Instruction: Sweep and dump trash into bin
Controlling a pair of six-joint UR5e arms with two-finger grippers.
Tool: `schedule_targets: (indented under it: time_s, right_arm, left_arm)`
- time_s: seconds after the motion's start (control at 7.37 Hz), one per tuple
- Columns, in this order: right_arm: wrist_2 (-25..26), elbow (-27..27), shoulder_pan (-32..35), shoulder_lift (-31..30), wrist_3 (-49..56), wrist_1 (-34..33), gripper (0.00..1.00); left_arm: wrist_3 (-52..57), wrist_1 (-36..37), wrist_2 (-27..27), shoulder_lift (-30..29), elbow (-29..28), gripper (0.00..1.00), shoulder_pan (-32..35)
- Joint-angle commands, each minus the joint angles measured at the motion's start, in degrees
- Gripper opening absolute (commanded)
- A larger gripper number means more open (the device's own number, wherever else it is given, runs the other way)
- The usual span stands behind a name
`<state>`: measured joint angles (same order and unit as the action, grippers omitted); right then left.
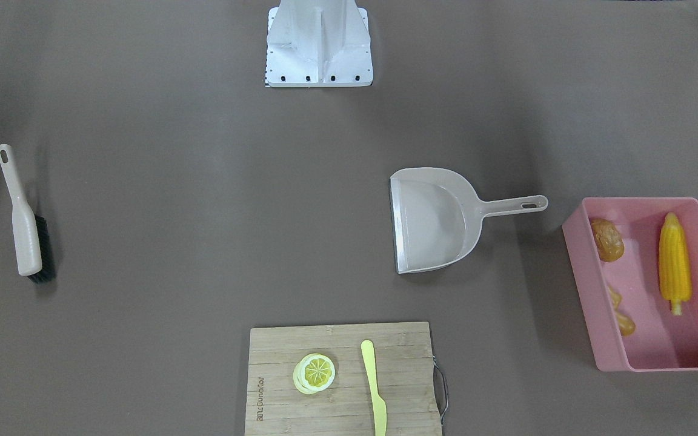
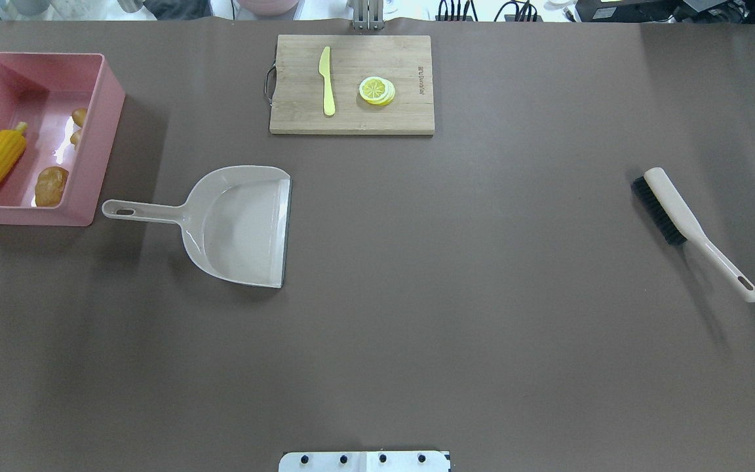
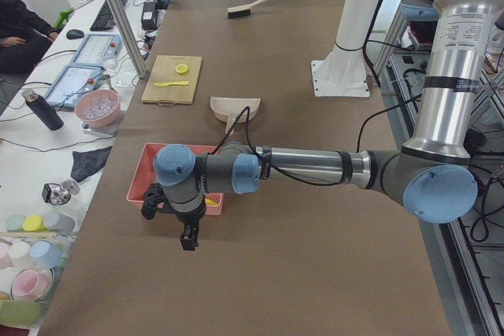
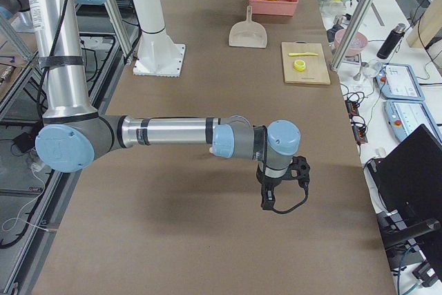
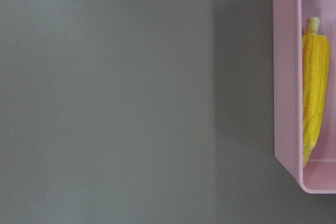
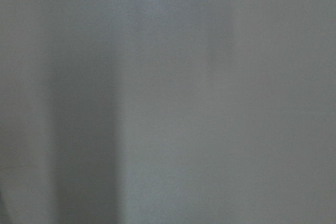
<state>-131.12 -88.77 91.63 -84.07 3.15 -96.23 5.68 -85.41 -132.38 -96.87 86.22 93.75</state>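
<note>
Overhead and front-facing views look steeply down from opposite sides, sharing the pink bin (image 2: 107, 131). Two end views look along the table (image 3: 315, 257); wrist cameras face it closely.

one each: bin (image 1: 652, 345), corn cob (image 1: 674, 263), potato (image 1: 607, 240), ginger root (image 1: 621, 316), dustpan (image 1: 437, 221), brush (image 1: 26, 224), cutting board (image 1: 282, 387), knife (image 1: 375, 387).

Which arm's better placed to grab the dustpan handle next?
Left. The dustpan lies on the robot's left half, handle pointing toward the bin, and the left claw hangs beside that bin.
</note>
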Motion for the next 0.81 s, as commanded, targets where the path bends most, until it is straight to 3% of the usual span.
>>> schedule_targets:
  time_s: [0.0, 0.68]
  right_arm:
    - [-0.10, -2.11, -0.22, -0.31, -1.13, -1.95, 1.00]
    - [0.34, -2.02, -0.83, -0.31, -1.13, -1.86, 1.00]
  left_arm:
    - [-0.23, -0.02, 0.02, -0.16, 0.18, 0.98, -0.23]
    - [-0.31, 0.07, 0.28, -0.42, 0.70, 0.98, -0.32]
